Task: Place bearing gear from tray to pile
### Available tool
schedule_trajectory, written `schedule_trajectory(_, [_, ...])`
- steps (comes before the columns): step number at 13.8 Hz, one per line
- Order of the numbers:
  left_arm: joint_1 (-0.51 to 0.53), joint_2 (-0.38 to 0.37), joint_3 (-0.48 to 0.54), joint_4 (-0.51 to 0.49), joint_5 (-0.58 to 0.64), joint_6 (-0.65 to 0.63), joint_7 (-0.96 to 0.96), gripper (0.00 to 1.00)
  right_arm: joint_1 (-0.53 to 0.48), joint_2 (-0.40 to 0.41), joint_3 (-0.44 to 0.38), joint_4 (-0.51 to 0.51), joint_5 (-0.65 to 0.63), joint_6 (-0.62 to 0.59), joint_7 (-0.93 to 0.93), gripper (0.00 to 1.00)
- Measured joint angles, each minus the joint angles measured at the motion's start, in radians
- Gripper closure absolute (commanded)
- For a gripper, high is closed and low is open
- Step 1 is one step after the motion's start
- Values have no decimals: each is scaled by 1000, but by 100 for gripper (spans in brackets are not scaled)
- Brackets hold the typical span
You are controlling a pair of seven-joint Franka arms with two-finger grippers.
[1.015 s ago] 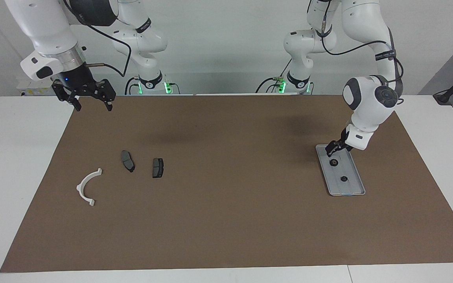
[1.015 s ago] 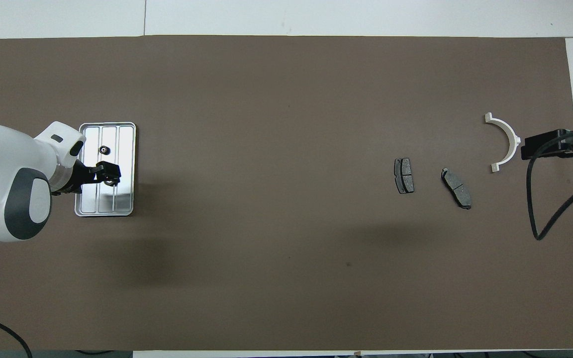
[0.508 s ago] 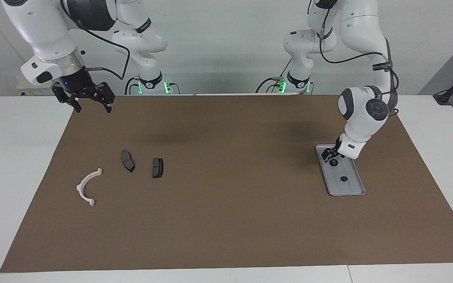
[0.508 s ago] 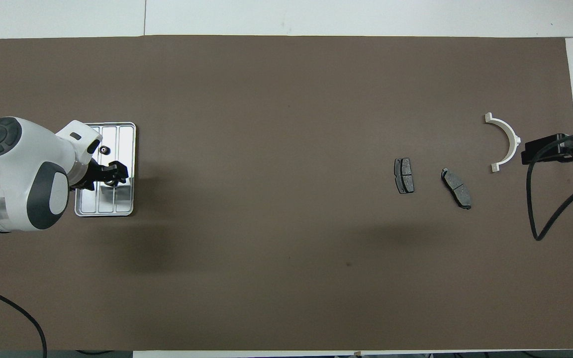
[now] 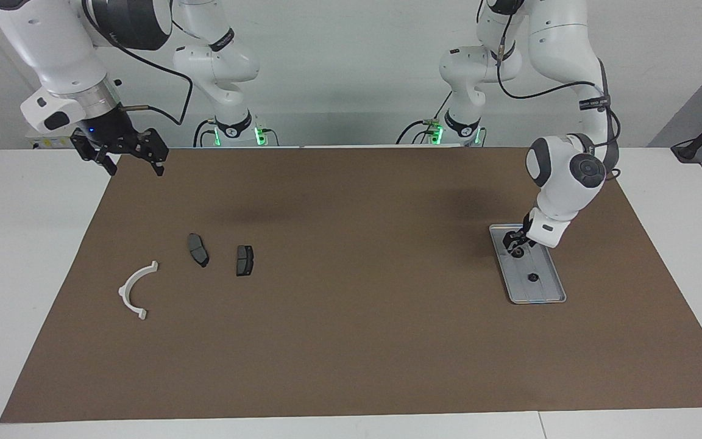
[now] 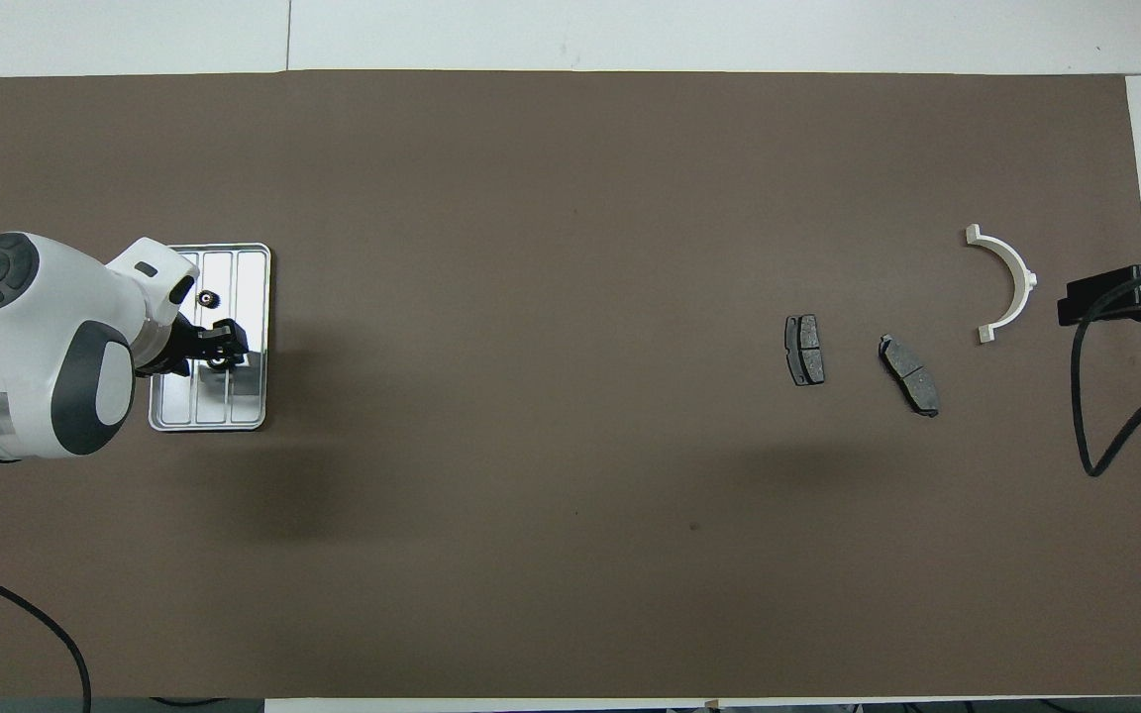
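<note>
Grasping gear (image 5: 517, 252) in tray (image 5: 547, 294), at its end nearer the robots | left gripper (image 5: 514, 245) straddling it, fingers partly closed, hold unconfirmed | second gear (image 5: 532, 277) untouched | next: secure, lift, carry to pile (image 5: 200, 249) | right gripper (image 5: 127, 160) waiting, wide open, empty

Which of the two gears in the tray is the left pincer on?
The gear nearer the robots; the left pincer straddles it. The other gear sits alone.
</note>
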Motion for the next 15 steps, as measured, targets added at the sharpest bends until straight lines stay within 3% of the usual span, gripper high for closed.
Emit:
schedule_trajectory(8, [0,8,0,0,0,18,0,35,-20,0,0,-5,0,28,-39,0])
schedule_trajectory(12, [0,17,0,0,0,20,0,61,-20,1,2,-12,0,41,-39,0])
schedule_trajectory(14, [-1,16,-3,3,0,20,0,95,-19,1,3,-15,0,41,-39,0])
schedule_trajectory(15, [-1,16,-3,3,0,20,0,100,-19,1,4,-16,0,42,-39,0])
